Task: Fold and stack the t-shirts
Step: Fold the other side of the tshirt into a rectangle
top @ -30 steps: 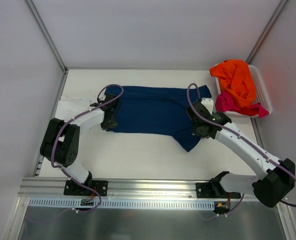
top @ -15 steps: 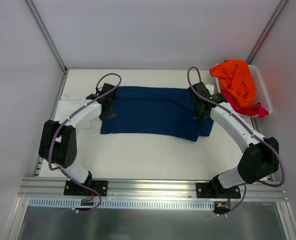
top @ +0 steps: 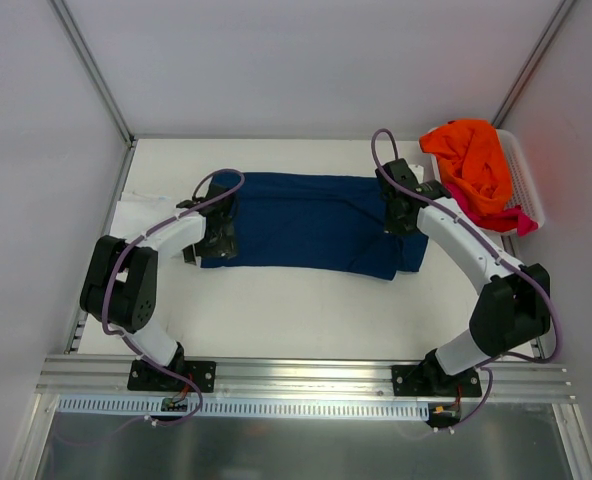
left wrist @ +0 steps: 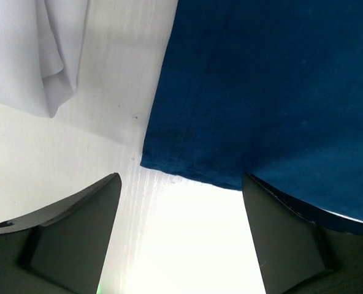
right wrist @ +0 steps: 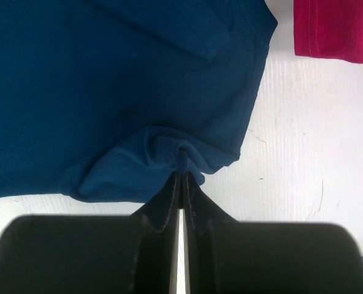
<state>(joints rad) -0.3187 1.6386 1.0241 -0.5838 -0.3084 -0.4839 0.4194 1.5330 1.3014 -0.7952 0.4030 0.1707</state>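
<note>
The navy blue t-shirt [top: 311, 222] lies folded into a wide band across the middle of the table. My left gripper [top: 214, 243] hovers open at its near left corner. In the left wrist view the gripper [left wrist: 181, 205] has only bare table between its fingers [left wrist: 77, 226], and the navy hem [left wrist: 194, 174] lies just beyond them. My right gripper [top: 396, 214] is shut on a bunched pinch of navy cloth [right wrist: 183, 160] at the shirt's right end; the right wrist view shows its tips [right wrist: 183, 176] pressed together on the fabric.
A white t-shirt [top: 141, 215] lies flat at the table's left edge and shows again in the left wrist view [left wrist: 40, 49]. At the back right, a white slatted basket [top: 528, 185] holds an orange t-shirt [top: 471, 160] and a magenta one [top: 476, 212] that spills over its rim.
The right gripper carried the shirt's near right flap back over the shirt. The left gripper opened, let go of the navy cloth and drew slightly toward the near side.
</note>
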